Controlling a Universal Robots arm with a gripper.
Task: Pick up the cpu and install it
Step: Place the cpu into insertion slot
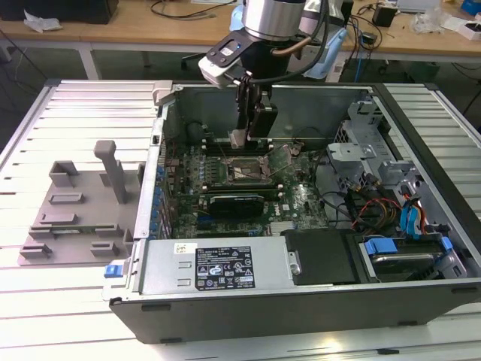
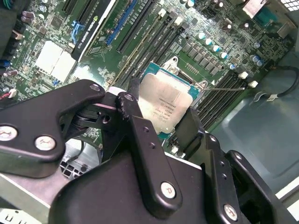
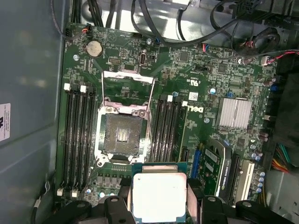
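Note:
The cpu (image 3: 159,196) is a flat silvery square with a green rim, and my gripper (image 3: 159,199) is shut on it, one black finger on each side. In the second wrist view the cpu (image 2: 164,103) shows its metal top between the fingers (image 2: 135,109) of the gripper (image 2: 163,111). It hangs above the motherboard, just beside the open socket (image 3: 120,135), whose load plate (image 3: 128,77) is swung back. In the exterior view the gripper (image 1: 246,134) reaches down into the open computer case (image 1: 301,301), holding the cpu (image 1: 238,138) slightly above the socket (image 1: 242,170).
Memory slots (image 3: 77,135) flank the socket on both sides. A graphics card (image 1: 237,201) lies in front of the socket. Drive bays and cables (image 1: 383,210) crowd the case toward the exterior view's right. A grey plastic tray (image 1: 75,210) with upright blocks sits outside the case.

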